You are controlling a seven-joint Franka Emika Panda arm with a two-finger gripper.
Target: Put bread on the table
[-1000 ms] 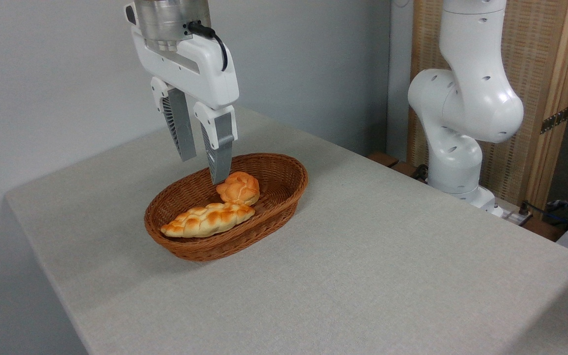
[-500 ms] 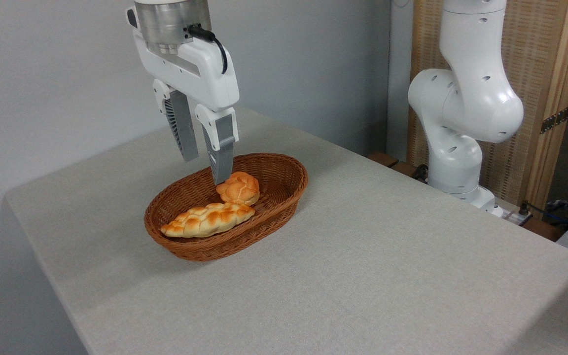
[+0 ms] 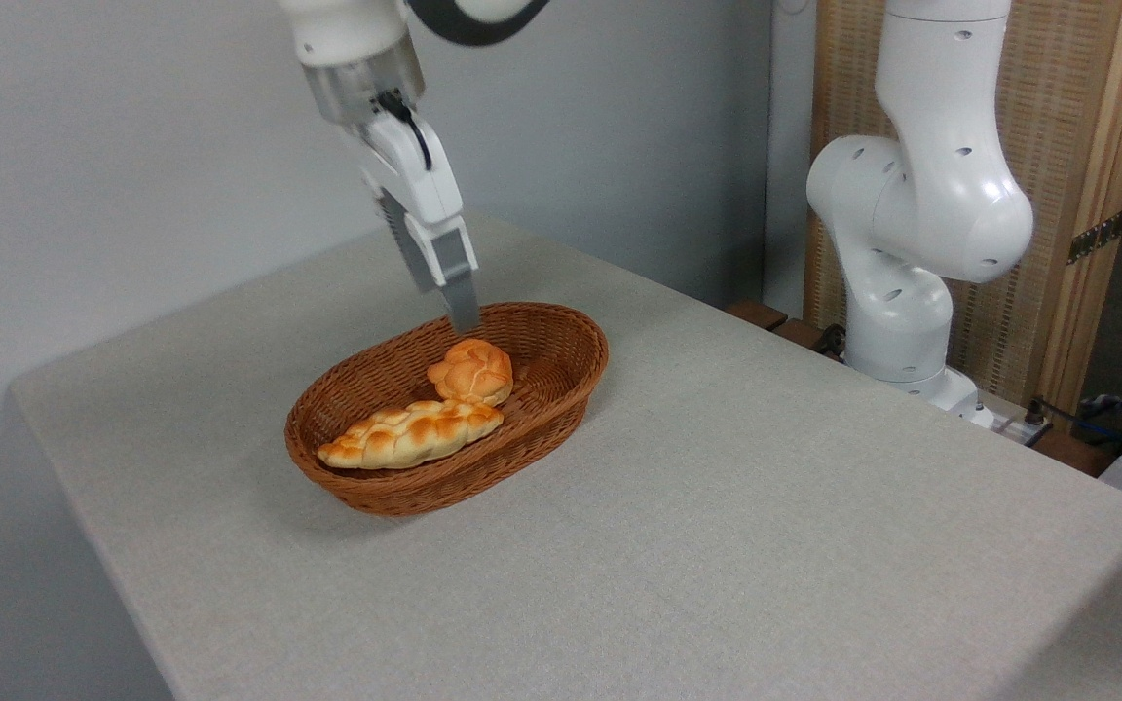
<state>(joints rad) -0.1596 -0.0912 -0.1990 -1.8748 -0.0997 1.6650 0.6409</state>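
The end effector [image 3: 454, 310] hangs tilted above the far rim of the wicker basket [image 3: 561, 389], seen edge-on so that its fingers line up one behind the other; whether they are spread or closed cannot be told, and nothing is visibly held between them. Its tips sit just above the bread [image 3: 471, 371], apart from it. The bread, a small round knotted bun, lies inside the basket near its middle, touching the braided loaf [image 3: 408, 434], which stretches along the basket's near side. The basket stands on the surface [image 3: 717, 545], toward its far left corner, well away from the near and right edges. The robot's white base [image 3: 912, 253] rises beyond the surface's far right edge.
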